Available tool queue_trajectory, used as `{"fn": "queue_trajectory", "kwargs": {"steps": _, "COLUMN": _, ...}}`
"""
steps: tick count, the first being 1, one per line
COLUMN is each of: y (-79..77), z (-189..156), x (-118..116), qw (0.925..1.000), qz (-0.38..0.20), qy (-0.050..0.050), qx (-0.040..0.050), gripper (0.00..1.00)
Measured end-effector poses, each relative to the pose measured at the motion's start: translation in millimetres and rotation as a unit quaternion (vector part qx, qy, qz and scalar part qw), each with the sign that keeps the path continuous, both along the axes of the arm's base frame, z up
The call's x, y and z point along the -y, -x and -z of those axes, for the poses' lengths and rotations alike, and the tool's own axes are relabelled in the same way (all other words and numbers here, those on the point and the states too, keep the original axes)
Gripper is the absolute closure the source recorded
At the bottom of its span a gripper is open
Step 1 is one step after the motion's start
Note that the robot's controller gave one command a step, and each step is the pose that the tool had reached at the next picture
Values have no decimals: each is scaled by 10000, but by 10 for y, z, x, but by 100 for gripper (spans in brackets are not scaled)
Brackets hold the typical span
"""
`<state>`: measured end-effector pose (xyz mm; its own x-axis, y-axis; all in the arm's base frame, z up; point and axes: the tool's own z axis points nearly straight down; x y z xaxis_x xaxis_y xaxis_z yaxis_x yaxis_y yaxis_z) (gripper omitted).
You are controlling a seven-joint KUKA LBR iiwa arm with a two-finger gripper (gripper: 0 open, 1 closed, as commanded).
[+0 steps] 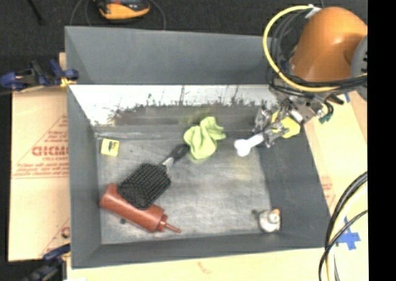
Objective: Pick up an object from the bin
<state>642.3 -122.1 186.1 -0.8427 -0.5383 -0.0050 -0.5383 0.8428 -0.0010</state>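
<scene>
Camera view shows the pincer [271, 130] low by the right wall of the grey bin [185, 57], below the arm's orange cover. Whether it is apart or together cannot be told. Its tip meets the near end of a white bone-shaped piece [247, 145], which is off the floor and slants away to the pincer's lower left. Just beyond that piece is a crumpled yellow-green cloth [204, 137]. Further out the same way a black hairbrush [145, 184] overlaps a red-brown bottle [133, 208]. A small yellow tag [109, 146] lies far left. Well below the pincer sits a small pale round thing [269, 220].
</scene>
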Motion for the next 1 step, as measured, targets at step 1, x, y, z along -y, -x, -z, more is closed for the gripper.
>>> {"fn": "queue_trajectory", "kwargs": {"steps": 1, "y": 76, "z": -393, "x": -133, "qw": 9997, "qz": -223, "qy": 6, "qx": -22, "gripper": 100}}
